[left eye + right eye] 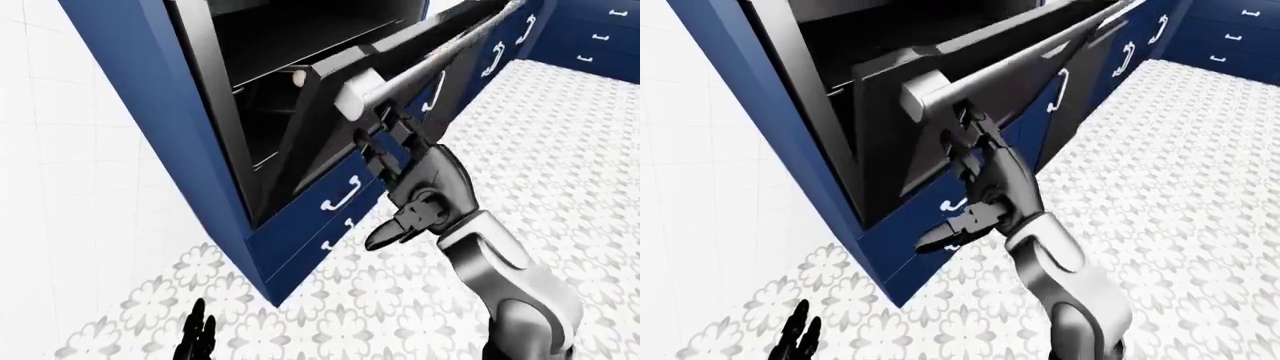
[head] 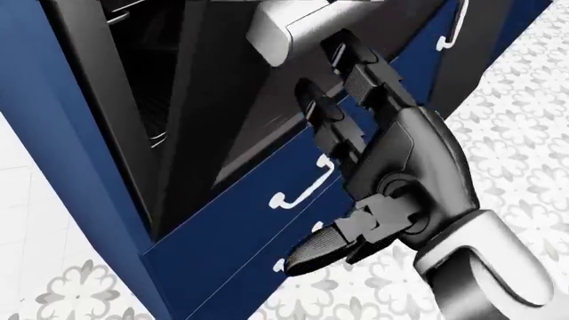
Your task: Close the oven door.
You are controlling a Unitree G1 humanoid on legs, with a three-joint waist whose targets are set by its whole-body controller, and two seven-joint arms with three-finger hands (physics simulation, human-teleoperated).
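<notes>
Oven door [image 1: 300, 142] is part-way up, tilted, still clear of the black oven frame [image 1: 215, 112]; dark cavity visible above its top edge. Door is flat black, smooth, with a round silver bar handle [image 1: 430, 64] running along its upper edge, ending in a blocky grey bracket.

Right hand [image 2: 355, 133]: fingers extended, not curled, pressed up against the door's outer face just below the handle bracket. Open, not gripping anything. Thumb [image 2: 325, 248] sticks out toward lower left in the head view. Hand is black segmented links; forearm [image 1: 510, 277] is smooth grey shell.

Left hand [image 1: 195, 339]: only dark fingertips show at the bottom edge of the eye views, low and well apart from the oven. Fingers look spread, holding nothing.

Blue cabinet [image 1: 140, 112] surrounds the oven, glossy panels; drawers below with curved white handles [image 2: 302, 187]. Floor [image 1: 560, 150] is white tile with grey floral pattern.
</notes>
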